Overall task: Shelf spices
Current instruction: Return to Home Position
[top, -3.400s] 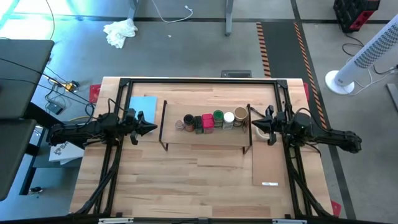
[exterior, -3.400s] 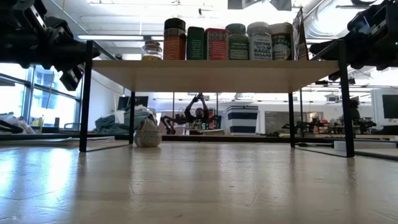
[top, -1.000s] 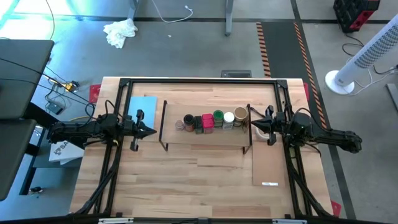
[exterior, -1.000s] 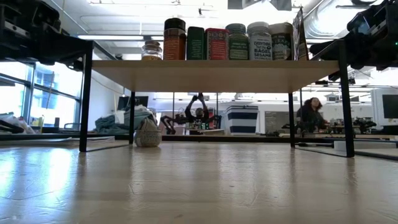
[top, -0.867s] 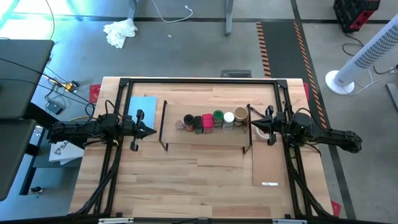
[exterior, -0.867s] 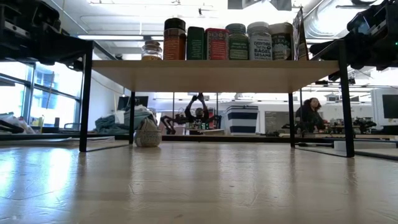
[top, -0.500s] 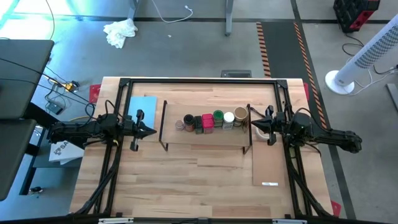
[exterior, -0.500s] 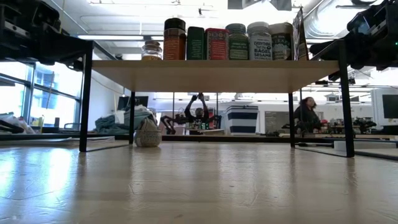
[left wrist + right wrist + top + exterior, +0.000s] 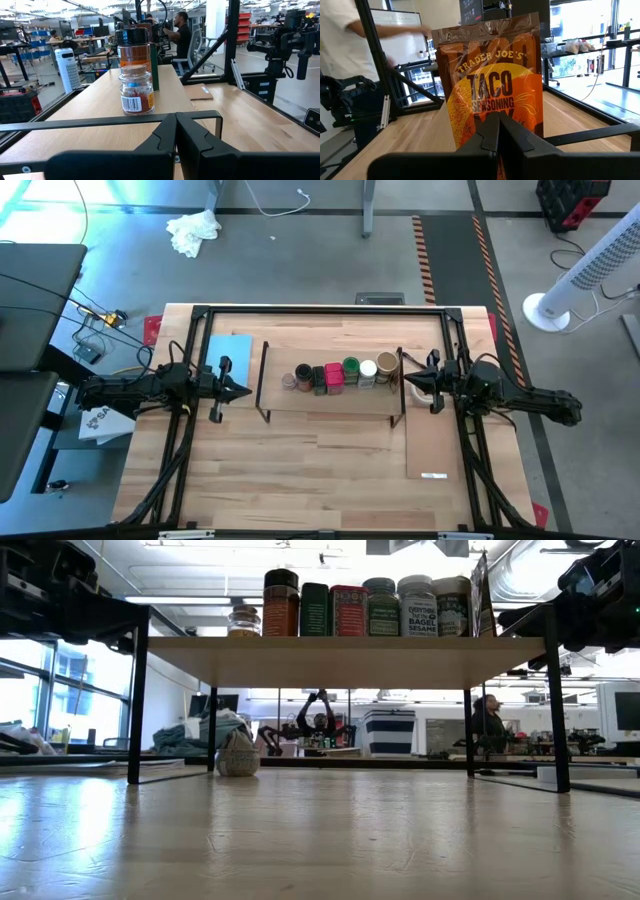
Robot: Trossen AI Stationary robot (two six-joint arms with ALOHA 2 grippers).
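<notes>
Here, spices (image 9: 335, 374) atop shelf (image 9: 330, 402), midway between both closed jaws.

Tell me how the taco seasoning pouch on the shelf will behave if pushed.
The taco seasoning pouch looks like thin crinkled foil, so probably floppy and light. Standing on its narrow edge at the end of the shelf, it would likely tip rather than slide.

Pouch (image 9: 490, 75): foot hidden behind the right claw (image 9: 497, 125).
Spices (image 9: 136, 92): those behind the nearest jars hidden in the left wrist view.
Person (image 9: 340, 35): blurred, cut off by the edge.
</notes>
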